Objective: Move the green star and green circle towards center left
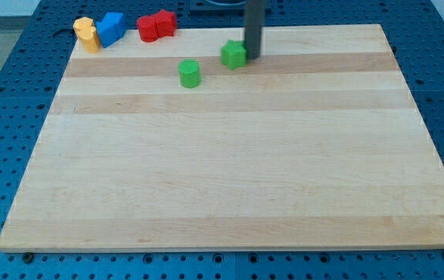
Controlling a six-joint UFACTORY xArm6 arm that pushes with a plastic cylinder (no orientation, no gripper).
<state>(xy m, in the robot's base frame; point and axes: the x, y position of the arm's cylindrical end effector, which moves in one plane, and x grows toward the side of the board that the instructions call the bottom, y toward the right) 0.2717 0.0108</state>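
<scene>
The green star [234,54] sits near the view's top, a little right of the board's middle line. The green circle [190,74] stands to its lower left, apart from it. My tip [252,57] is at the star's right side, touching it or nearly so. The dark rod rises straight up from there to the view's top edge.
At the view's top left corner of the wooden board [229,171] stand two yellow blocks [88,33], two blue blocks [110,28] and two red blocks [156,25]. A blue pegboard table [8,101] surrounds the board.
</scene>
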